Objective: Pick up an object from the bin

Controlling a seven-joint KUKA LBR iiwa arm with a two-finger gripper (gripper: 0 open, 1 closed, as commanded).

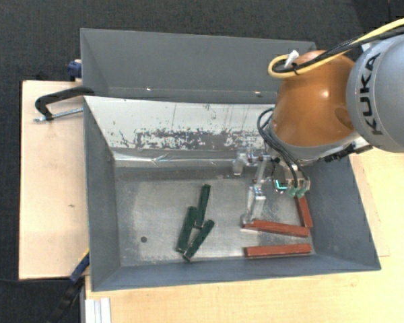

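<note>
Red-brown flat bar [279, 229] lies long-axis left-right; gripper [250, 217] at its left end, spread or pressed together untellable.

You had three dark green bars [193, 221] lying close together and touching, at the lower middle of the frame.

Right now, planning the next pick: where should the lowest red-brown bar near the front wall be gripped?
Likely mid-length of the red-brown bar, from straight above, closing across its narrow width. It lies flat, long and thin, apart from the second bar behind it.
</note>
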